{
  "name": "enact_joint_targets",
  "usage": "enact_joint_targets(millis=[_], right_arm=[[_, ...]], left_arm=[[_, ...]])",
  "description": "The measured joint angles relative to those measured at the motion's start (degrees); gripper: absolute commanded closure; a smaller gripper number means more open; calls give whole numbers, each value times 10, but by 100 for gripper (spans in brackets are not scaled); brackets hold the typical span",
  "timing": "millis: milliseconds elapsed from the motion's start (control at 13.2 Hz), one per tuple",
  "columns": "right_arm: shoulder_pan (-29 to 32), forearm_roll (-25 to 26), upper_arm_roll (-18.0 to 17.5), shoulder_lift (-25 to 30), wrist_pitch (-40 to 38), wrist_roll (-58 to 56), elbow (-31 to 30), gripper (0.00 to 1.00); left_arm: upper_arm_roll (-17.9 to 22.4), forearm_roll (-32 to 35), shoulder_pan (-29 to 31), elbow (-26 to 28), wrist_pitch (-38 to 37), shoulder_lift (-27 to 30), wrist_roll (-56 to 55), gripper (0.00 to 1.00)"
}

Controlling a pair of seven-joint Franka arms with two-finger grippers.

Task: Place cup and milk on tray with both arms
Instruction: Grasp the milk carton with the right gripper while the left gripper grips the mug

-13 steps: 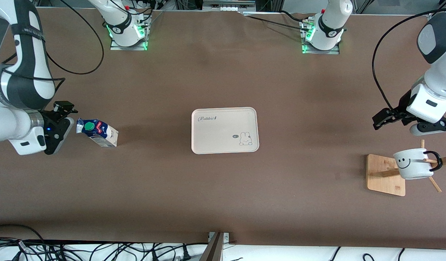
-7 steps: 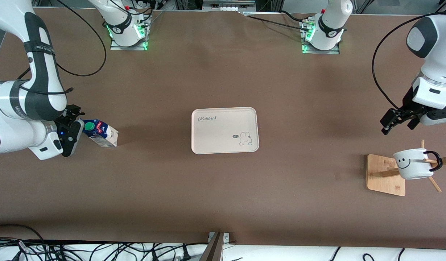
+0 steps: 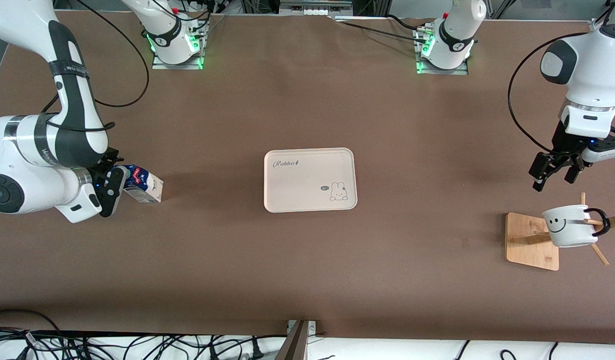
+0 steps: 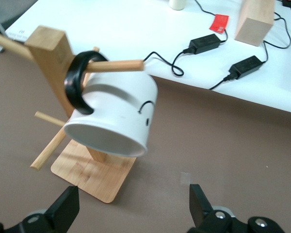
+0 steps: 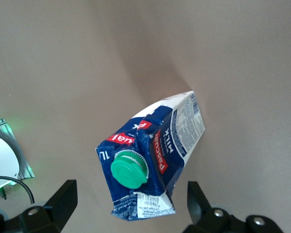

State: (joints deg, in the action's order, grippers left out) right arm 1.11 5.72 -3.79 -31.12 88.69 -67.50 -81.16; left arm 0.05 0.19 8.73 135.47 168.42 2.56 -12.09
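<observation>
Front view: both my arms are out at their ends of the surface, nothing grabbed yet.

Right tool (image 3: pixel 109 186): fingers spread wide, right up against the cap end of the milk (image 3: pixel 143 184). My right wrist view shows the carton (image 5: pixel 155 155) sitting between the two fingertips (image 5: pixel 63 196), not pinched.

Left tool (image 3: pixel 555 172): fingers apart too, hanging over bare surface close to the cup (image 3: pixel 569 226), not touching it.

Cup: hooked by its black handle on a peg of the wooden mug stand (image 3: pixel 532 241), toward the left arm's end. In my left wrist view the cup (image 4: pixel 114 119) hangs tipped over, mouth angled down, ahead of my fingers.

Milk: standing on the surface toward the right arm's end, well apart from the tray.

Tray (image 3: pixel 287 200): middle of the surface, nothing on it.

Step, I'd say: approach, both sides. Right is basically lined up, left has more ground to cover.

Next move, my guess: right pinches the carton's sides and lifts. Left needs to drop onto the cup and slide the handle off the peg before carrying it over.
</observation>
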Motion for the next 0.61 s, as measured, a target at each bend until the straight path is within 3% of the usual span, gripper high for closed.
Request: enact_joint_targets(millis=[606], right_arm=[[8,0,2,-32,5,-17,0,0]], left_arm=[[-4,-158,-1,-92,9,-95,0,0]])
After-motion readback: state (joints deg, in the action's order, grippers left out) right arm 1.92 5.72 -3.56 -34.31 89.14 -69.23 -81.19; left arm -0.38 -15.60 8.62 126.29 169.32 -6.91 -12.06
